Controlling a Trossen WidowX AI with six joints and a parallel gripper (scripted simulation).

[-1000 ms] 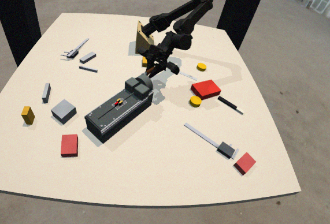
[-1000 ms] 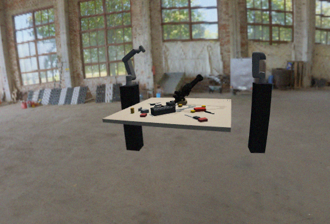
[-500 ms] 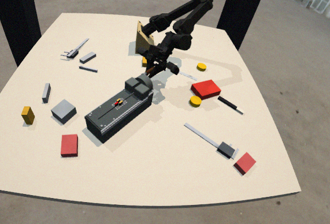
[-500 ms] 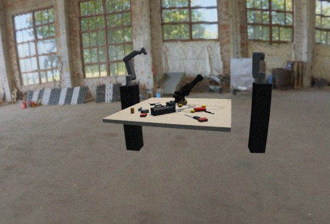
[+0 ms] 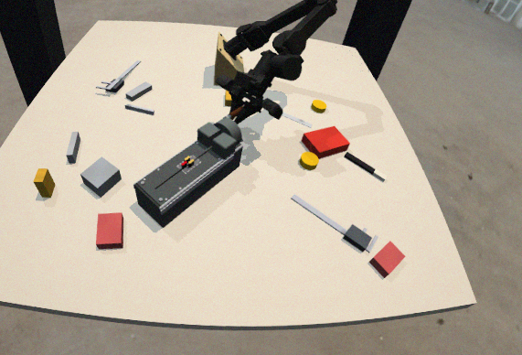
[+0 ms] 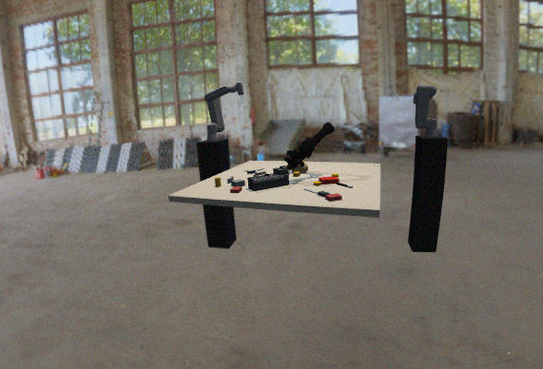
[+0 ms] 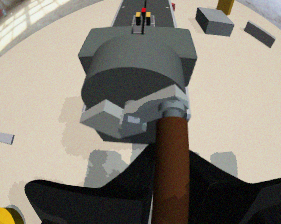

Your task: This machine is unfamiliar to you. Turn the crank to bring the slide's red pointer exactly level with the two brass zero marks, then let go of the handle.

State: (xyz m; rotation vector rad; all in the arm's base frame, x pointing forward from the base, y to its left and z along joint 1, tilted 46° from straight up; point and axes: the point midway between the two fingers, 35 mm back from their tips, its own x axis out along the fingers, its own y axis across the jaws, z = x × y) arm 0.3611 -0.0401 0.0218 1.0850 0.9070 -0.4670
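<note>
At the rounded end of the dark slide machine (image 5: 192, 171) (image 6: 268, 181) (image 7: 137, 52), the tool (image 5: 241, 112) (image 7: 164, 148) is nearly closed, gripping the brown crank handle (image 5: 238, 111) (image 7: 172, 170). Only the wrist view plainly shows the grey crank arm (image 7: 156, 99) joining that handle, and it also shows the red pointer (image 5: 184, 163) (image 7: 144, 10) between two brass marks (image 5: 190, 161) (image 7: 148, 19); whether it is exactly level with them, I cannot tell. Only the top view separates the caliper-like tool (image 5: 322, 215) clearly from the red block (image 5: 388, 259) beside it on the table (image 5: 233, 274) (image 6: 281, 202) (image 7: 41, 65).
</note>
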